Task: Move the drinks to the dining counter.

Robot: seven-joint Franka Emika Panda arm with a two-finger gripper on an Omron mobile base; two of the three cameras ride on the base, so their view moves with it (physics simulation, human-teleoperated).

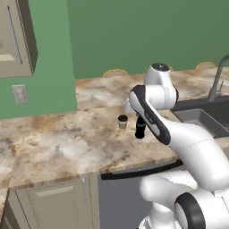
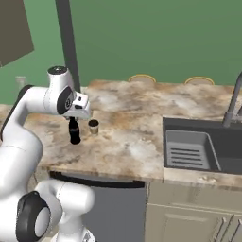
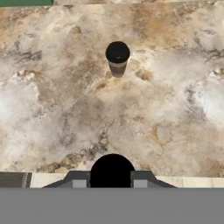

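My gripper [image 2: 73, 121] is shut on the neck of the black cola-style bottle [image 2: 74, 133], which hangs upright at the counter's near part; I cannot tell whether its base touches the stone. From the hand view the bottle's round black top [image 3: 112, 169] sits between the fingertips of the gripper [image 3: 112, 180]. In the left base view the bottle [image 1: 140, 128] pokes out below my forearm. The tan paper cup with a dark lid [image 1: 122, 121] [image 2: 93, 126] [image 3: 117, 57] stands just beyond it. The marbled dining counter [image 1: 107, 91] [image 2: 142, 101] runs back to the stool seats.
Round tan stool seats [image 1: 115, 72] [image 2: 142, 78] [image 2: 199, 80] line the far edge. A sink [image 2: 198, 146] with a faucet [image 1: 218, 80] lies to the right. On the left stands a green wall with an outlet [image 1: 20, 94] and a cabinet [image 1: 15, 38].
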